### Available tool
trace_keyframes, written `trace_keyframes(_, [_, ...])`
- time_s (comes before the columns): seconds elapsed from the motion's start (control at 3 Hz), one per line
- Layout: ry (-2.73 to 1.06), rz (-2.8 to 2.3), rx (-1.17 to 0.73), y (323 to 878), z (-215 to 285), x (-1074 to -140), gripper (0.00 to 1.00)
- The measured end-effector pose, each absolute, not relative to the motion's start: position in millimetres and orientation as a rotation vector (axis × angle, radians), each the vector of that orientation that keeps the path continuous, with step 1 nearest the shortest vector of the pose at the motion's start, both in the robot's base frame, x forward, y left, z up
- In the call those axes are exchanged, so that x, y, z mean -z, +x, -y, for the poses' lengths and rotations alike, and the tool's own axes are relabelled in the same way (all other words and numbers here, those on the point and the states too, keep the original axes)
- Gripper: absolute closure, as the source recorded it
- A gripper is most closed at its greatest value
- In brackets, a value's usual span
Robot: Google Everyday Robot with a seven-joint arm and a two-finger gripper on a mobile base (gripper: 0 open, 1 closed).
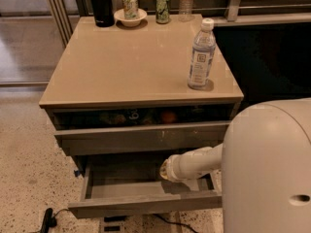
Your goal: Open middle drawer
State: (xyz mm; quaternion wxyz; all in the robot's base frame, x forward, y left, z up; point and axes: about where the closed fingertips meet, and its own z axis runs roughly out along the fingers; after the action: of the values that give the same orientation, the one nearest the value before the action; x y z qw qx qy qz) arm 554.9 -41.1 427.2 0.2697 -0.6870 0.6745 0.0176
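Note:
The middle drawer (pixel 146 204) stands pulled out from the cabinet, its plain grey front toward me and its bare grey tray interior (pixel 126 188) showing. My white arm reaches from the right into the open drawer. The gripper (pixel 165 170) is at the arm's end, above the tray's right half and just under the drawer above. The top drawer front (pixel 146 141), with a pale scratch at its centre, is slightly out above it, with an orange and other dark items in the gap. The lowest front is mostly hidden below.
On the tan cabinet top (pixel 121 67) stand a clear water bottle (pixel 200 54), a black flask (pixel 98 4), a can in a white bowl (pixel 130 13), another can (pixel 162 7) and a far bottle (pixel 185 1). A black cable (pixel 47 220) lies on the speckled floor at left. My white body (pixel 267 169) fills the right.

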Motion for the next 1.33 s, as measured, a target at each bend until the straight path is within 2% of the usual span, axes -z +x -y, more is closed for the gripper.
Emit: trace_keyframes(1.33, [-1.963, -1.91, -0.145, 501, 65, -421, 1.0])
